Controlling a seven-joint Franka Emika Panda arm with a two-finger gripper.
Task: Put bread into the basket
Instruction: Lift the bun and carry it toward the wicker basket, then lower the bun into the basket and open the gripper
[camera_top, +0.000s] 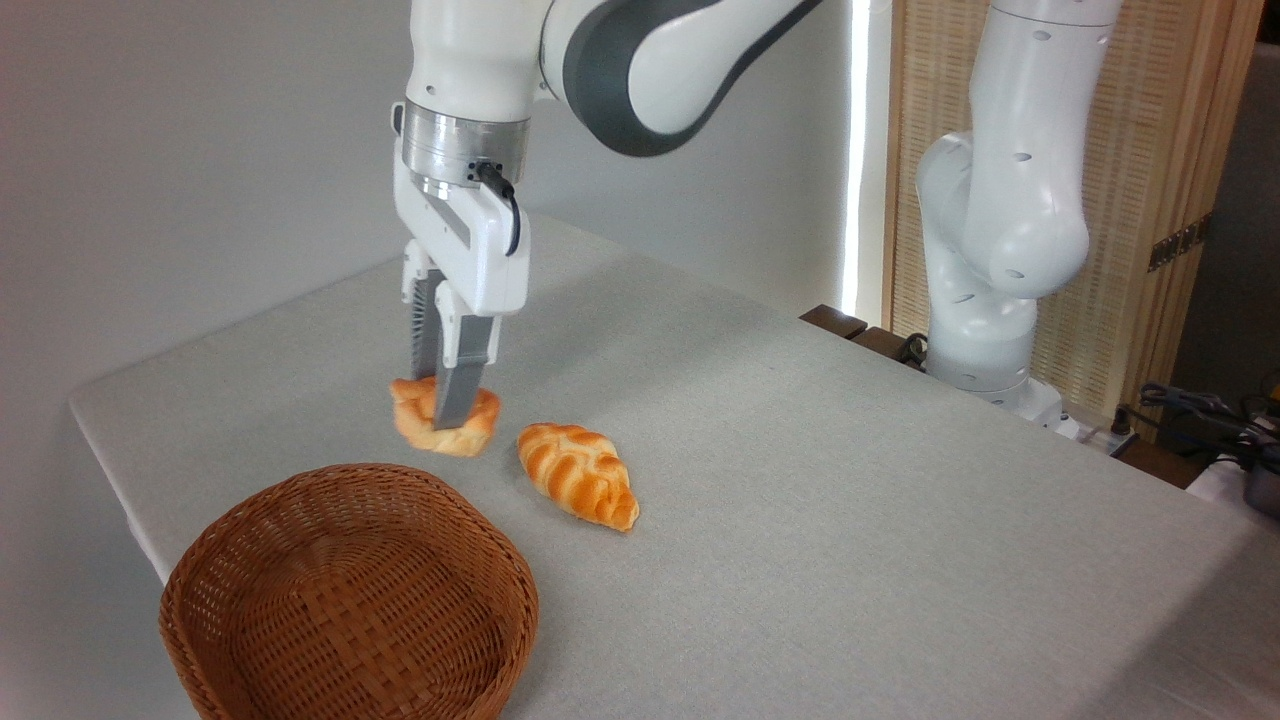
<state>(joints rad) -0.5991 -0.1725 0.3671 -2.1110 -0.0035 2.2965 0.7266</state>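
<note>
The bread, a small round orange-golden bun, is at the left of the grey table, just beyond the basket. My gripper points straight down on it. One grey finger crosses the bun's front face and the other goes down behind it, so the gripper is shut on the bread. The bun's base is well above the cloth. The round brown wicker basket stands at the front left corner with nothing in it, its far rim a short way in front of the bun.
A longer braided, striped loaf lies just right of the bun. The table's left edge runs close to the basket. The arm's white base stands at the back right, with cables beside it.
</note>
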